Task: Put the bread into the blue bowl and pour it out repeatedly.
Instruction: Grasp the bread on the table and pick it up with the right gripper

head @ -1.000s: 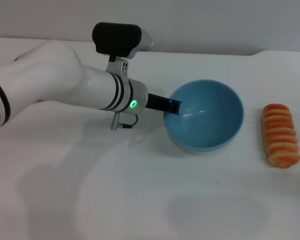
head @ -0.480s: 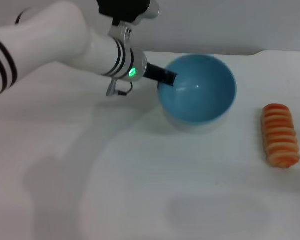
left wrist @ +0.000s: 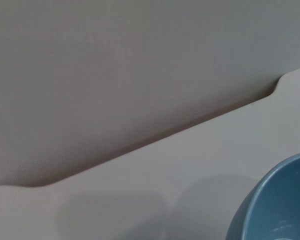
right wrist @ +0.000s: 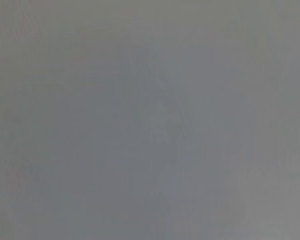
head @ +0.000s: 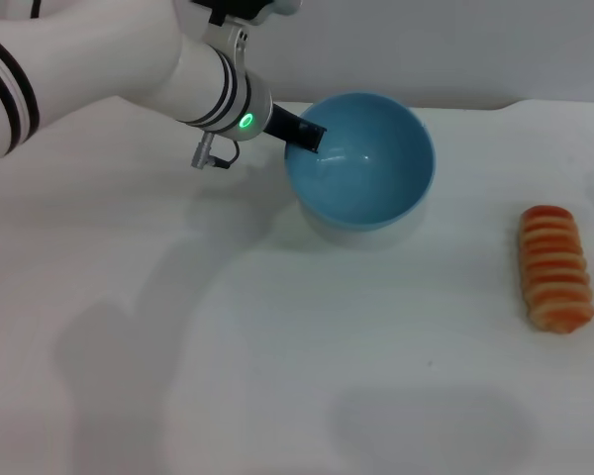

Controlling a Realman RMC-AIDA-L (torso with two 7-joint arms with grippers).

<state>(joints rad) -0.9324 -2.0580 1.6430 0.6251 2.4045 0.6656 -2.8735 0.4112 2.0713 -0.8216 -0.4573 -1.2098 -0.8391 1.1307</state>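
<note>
The blue bowl (head: 361,163) is empty and tilted, its opening facing me, held just above the white table at the back centre. My left gripper (head: 302,135) is shut on the bowl's left rim, with one dark finger inside the bowl. A part of the bowl's rim also shows in the left wrist view (left wrist: 275,205). The bread (head: 553,267), an orange-tan ridged loaf, lies on the table at the right, apart from the bowl. My right gripper is out of view.
The white table (head: 277,376) stretches in front of the bowl and bread. A grey wall (head: 495,49) stands behind the table's far edge. The right wrist view shows only plain grey.
My left arm has carried the bowl to the left and toward the far edge of the table. The bread has not moved.
</note>
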